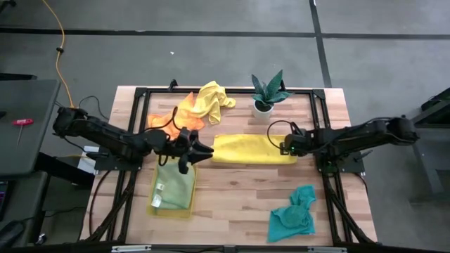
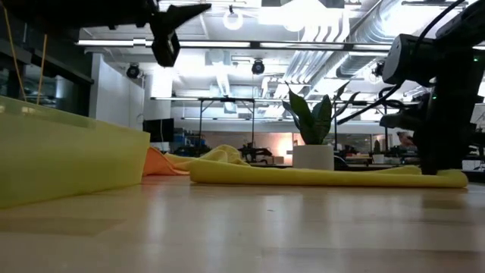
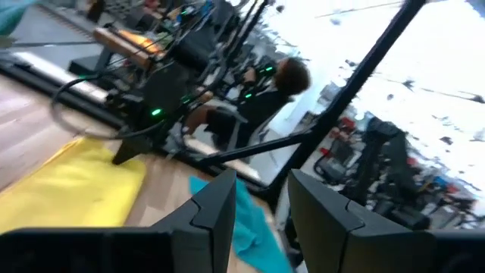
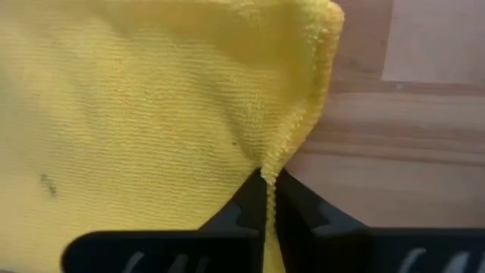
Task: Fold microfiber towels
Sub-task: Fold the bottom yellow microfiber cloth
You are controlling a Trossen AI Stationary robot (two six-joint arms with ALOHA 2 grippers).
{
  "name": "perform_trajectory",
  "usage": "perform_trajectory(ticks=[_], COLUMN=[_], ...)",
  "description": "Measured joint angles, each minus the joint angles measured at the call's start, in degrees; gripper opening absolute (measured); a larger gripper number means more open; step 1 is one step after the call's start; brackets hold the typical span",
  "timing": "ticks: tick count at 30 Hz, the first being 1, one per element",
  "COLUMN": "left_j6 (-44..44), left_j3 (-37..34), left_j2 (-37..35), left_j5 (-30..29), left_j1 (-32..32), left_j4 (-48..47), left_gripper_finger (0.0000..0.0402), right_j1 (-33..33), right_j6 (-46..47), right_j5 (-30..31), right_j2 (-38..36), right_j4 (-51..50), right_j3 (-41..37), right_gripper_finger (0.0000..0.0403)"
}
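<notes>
— At table centre, item one?
— Folded yellow towel (image 1: 253,150), lying flat as a long strip on the wooden table (image 1: 232,204). The right gripper (image 1: 285,147) sits at its right end, fingers (image 4: 303,208) pinched tight on the towel's edge.

— Left side?
— Left gripper (image 1: 204,151), raised above the table just off the strip's left end, fingers (image 3: 216,216) parted a little, holding nothing.

— Other cloths?
— Olive-green towel (image 1: 176,188), folded, lying inside the translucent yellow tray (image 1: 150,208) at front left. Teal towel (image 1: 292,216), crumpled, front right, well apart from the strip. Second yellow towel (image 1: 207,100), bunched at the back edge, touching the orange towel (image 1: 169,121) heaped beside it, behind the left arm.

— Anything more?
— Small potted plant (image 1: 267,95) in a white pot, at the back, just behind the strip's right half.
</notes>
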Motion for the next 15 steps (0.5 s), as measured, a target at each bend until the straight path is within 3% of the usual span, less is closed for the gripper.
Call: perform_trajectory(ticks=[5, 9, 15], left_j6=[2.01, 5.91, 9.1], left_j3=[0.0, 0.0, 0.04], left_j2=[-5.22, -8.58, -9.85], left_j5=[1.42, -0.68, -2.26], left_j1=[-0.02, -0.02, 0.0], left_j4=[-0.05, -0.07, -1.59], left_gripper_finger=[0.0113, 0.0113, 0.0113], right_j1=[-0.02, -0.02, -0.02], right_j6=[-4.93, -8.64, -12.08], right_j5=[2.54, 5.8, 9.06], right_j2=[-2.06, -2.66, -2.68], right_j4=[-10.12, -20.98, -36.5], right_j3=[8.16, 17.16, 28.46], right_gripper_finger=[0.0003, 0.0001, 0.0001])
